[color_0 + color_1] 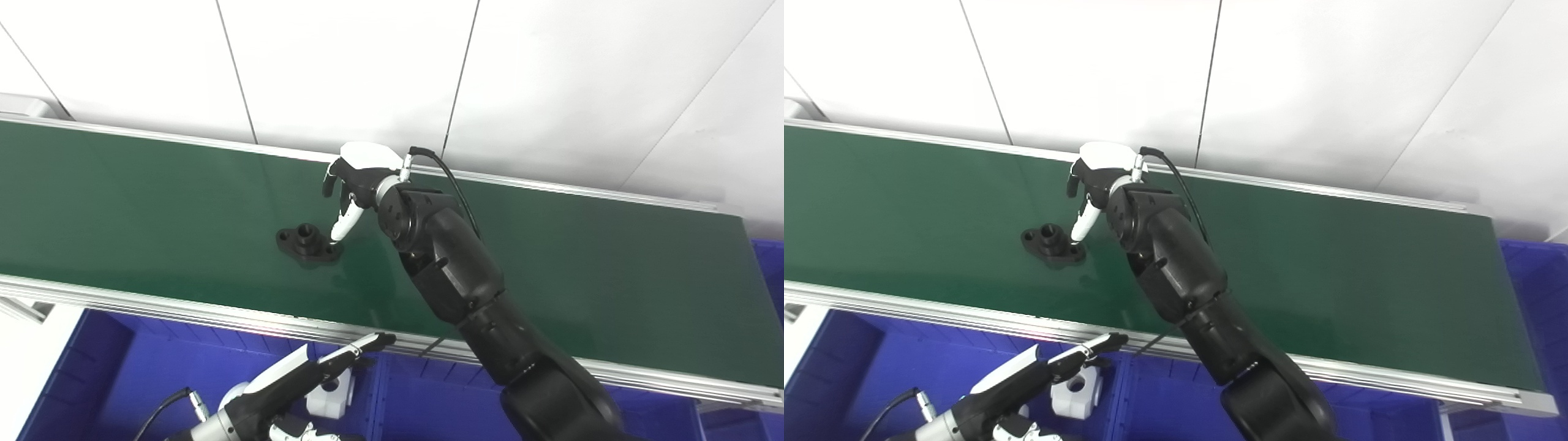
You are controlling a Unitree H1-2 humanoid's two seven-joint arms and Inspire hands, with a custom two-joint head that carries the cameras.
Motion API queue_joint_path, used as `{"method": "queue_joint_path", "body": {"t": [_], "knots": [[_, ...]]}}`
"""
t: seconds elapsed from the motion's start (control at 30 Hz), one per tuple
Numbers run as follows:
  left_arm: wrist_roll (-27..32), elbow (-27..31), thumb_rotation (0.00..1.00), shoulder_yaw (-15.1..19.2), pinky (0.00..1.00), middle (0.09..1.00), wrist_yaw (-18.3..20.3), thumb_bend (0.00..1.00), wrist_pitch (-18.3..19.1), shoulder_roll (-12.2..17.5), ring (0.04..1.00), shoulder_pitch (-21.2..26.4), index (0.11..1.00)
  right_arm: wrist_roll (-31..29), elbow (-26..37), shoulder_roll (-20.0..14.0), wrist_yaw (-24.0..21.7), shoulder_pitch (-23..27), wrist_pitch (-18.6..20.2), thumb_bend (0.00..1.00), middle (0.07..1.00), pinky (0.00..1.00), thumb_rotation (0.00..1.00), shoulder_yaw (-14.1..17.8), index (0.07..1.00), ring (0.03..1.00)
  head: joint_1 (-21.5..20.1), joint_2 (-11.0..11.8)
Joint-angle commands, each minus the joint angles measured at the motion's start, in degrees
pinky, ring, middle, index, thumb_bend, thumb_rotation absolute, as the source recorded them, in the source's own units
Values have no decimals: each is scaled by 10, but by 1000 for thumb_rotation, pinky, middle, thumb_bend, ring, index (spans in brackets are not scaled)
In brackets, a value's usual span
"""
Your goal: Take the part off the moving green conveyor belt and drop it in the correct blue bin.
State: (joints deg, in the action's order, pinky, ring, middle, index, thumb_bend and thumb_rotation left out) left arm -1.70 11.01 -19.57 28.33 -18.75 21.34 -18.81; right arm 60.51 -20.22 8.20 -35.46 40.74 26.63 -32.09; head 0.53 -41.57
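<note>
A black flanged part [308, 243] with a raised round hub lies flat on the green conveyor belt [122, 202]. My right hand [354, 187] reaches over the belt just right of the part, its fingers apart. One white fingertip touches the part's right flange; nothing is held. My left hand [288, 383] hovers low over the blue bins with its fingers stretched out flat and empty.
Blue bins [153, 380] run below the belt's near aluminium rail [184, 306]. A white part [331, 395] lies in the bin under my left hand. Another blue bin [1537, 288] sits at the belt's right end. A white panelled wall stands behind.
</note>
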Motion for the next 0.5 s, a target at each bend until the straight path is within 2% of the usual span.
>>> {"method": "queue_joint_path", "body": {"t": [0.0,0.07,0.17,0.2,0.3,0.4,0.43,0.47], "knots": [[8,25,415,0,905,1000,0,377,-3,7,979,-2,971,-8,3,11,21,15,-2,865,615,467,125,-10,641,573,0,0],[8,28,427,0,902,1000,1,377,-1,9,980,-3,972,-13,-3,12,29,13,-2,889,616,495,125,-17,603,587,1,-1],[12,31,432,0,907,1000,3,380,0,12,979,-4,972,-16,-21,16,48,6,-3,893,630,508,132,-34,605,609,2,-4],[13,33,440,1,909,1000,3,383,1,13,979,-4,971,-16,-28,18,56,3,-3,907,656,527,182,-40,617,635,2,-4],[16,37,441,2,913,1000,5,382,4,15,978,-5,969,-22,-51,23,89,-10,-7,923,725,554,237,-55,647,705,0,-5],[17,41,456,2,913,1000,7,387,6,18,975,-6,968,-37,-82,30,138,-28,-22,919,743,573,179,-58,596,738,1,-8],[17,43,453,1,915,998,7,384,6,19,971,-7,965,-42,-94,31,152,-31,-30,914,725,565,115,-60,576,710,1,-8],[17,46,451,2,915,997,8,384,9,20,970,-8,965,-47,-112,33,177,-38,-43,912,719,562,94,-62,569,700,2,-9]]}}
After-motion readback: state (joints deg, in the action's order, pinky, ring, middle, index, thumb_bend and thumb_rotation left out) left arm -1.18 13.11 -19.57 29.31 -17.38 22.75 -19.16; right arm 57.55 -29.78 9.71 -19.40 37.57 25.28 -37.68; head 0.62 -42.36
